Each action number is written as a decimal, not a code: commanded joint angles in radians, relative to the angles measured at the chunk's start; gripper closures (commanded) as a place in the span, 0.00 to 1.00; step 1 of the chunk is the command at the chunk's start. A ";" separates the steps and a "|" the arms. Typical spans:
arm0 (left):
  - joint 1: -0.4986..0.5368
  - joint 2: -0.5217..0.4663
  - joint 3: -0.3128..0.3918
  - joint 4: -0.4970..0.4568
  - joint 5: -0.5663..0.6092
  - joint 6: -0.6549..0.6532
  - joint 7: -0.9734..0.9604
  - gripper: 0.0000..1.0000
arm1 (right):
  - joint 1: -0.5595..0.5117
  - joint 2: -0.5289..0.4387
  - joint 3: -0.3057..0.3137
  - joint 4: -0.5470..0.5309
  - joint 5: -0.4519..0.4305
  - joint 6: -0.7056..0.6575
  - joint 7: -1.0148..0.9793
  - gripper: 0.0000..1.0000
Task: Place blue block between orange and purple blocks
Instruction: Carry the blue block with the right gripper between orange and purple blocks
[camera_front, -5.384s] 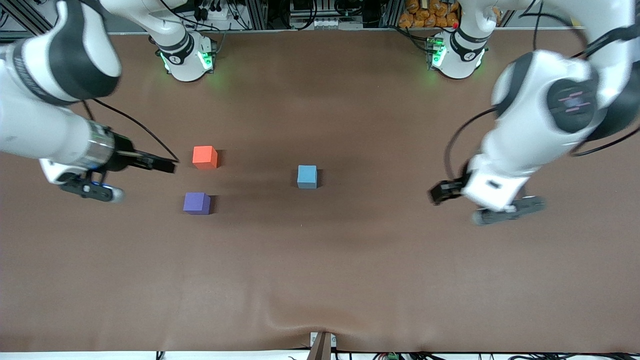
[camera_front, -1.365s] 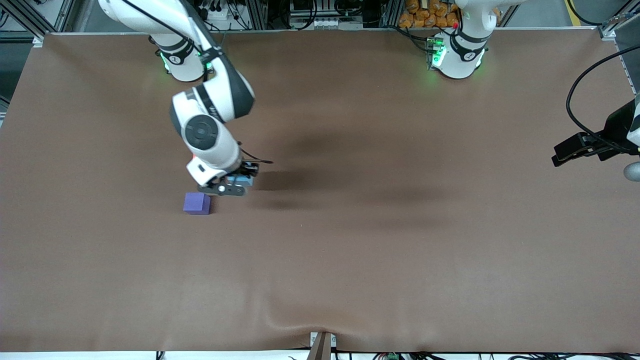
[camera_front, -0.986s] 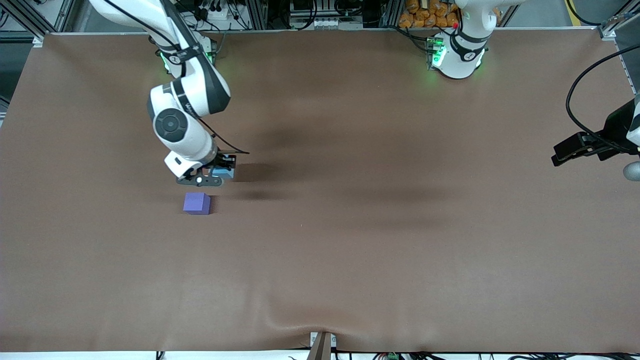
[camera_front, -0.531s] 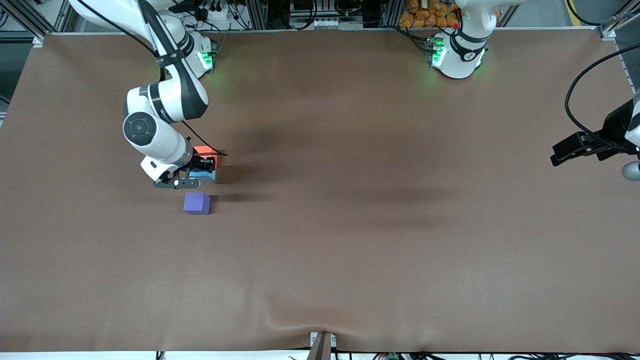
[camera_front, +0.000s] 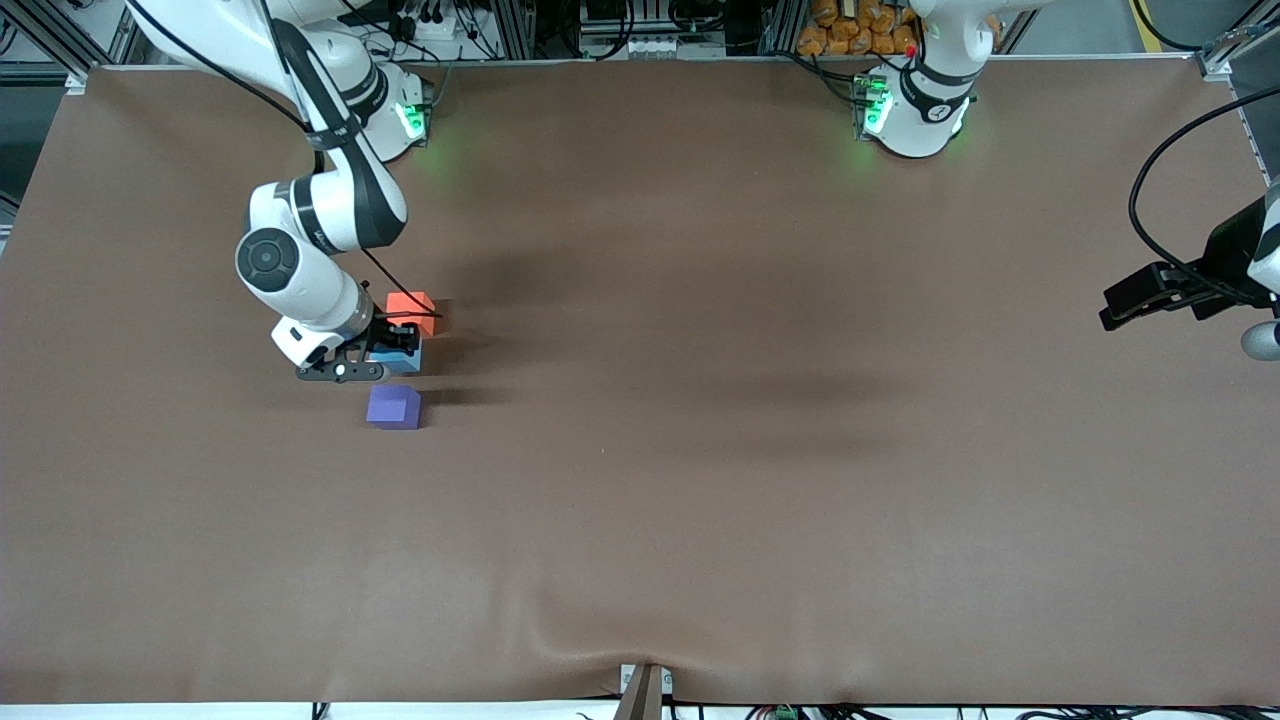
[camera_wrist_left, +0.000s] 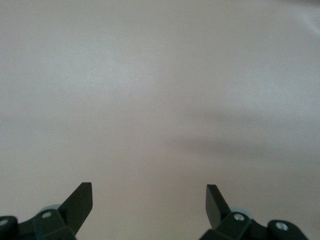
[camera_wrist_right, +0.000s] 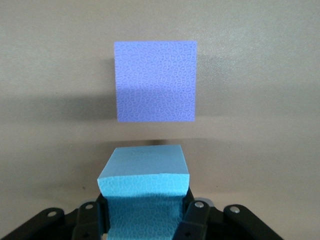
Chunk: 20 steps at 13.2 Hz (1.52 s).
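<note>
A brown table (camera_front: 700, 450) seen from a high camera, with two white robot arms whose bases stand along its top edge. The right arm bends down from its base toward its own end of the table, and the right gripper (camera_front: 395, 350) sits low between two cubes, its fingers closed on the sides of the blue block (camera_front: 405, 357). In the right wrist view the blue block (camera_wrist_right: 145, 185) fills the space between the two dark fingers (camera_wrist_right: 192, 220), pinched from both sides, its top face showing. Whether the block rests on the table or hangs just above it is hard to tell from these views. The orange block (camera_front: 411, 312) lies on the table just beside the held block, farther from the front camera. The purple block (camera_front: 393, 407) lies on the table nearer to the front camera, a small gap apart from the blue one; in the right wrist view the purple block (camera_wrist_right: 155, 81) sits square on the brown surface with a strip of bare table between it and the blue block. The three cubes stand roughly in one line. The left arm waits at its own end of the table, and the left gripper (camera_wrist_left: 149, 200) hangs over bare table with its fingers spread wide and nothing between them
</note>
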<state>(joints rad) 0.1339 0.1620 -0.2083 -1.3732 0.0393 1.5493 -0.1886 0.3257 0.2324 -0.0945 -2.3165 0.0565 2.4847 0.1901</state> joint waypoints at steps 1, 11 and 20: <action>0.007 -0.016 -0.009 -0.009 0.004 -0.009 0.012 0.00 | -0.025 0.033 0.016 -0.012 -0.017 0.063 -0.014 1.00; 0.010 -0.018 -0.008 -0.010 0.008 -0.012 0.044 0.00 | -0.034 0.088 0.018 0.014 -0.015 0.092 -0.001 0.00; 0.007 -0.016 -0.008 -0.006 0.011 -0.014 0.041 0.00 | -0.112 0.041 0.019 0.720 0.002 -0.891 -0.011 0.00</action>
<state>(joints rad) 0.1330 0.1620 -0.2099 -1.3733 0.0393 1.5471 -0.1591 0.2861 0.2471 -0.0942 -1.7789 0.0575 1.7654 0.1911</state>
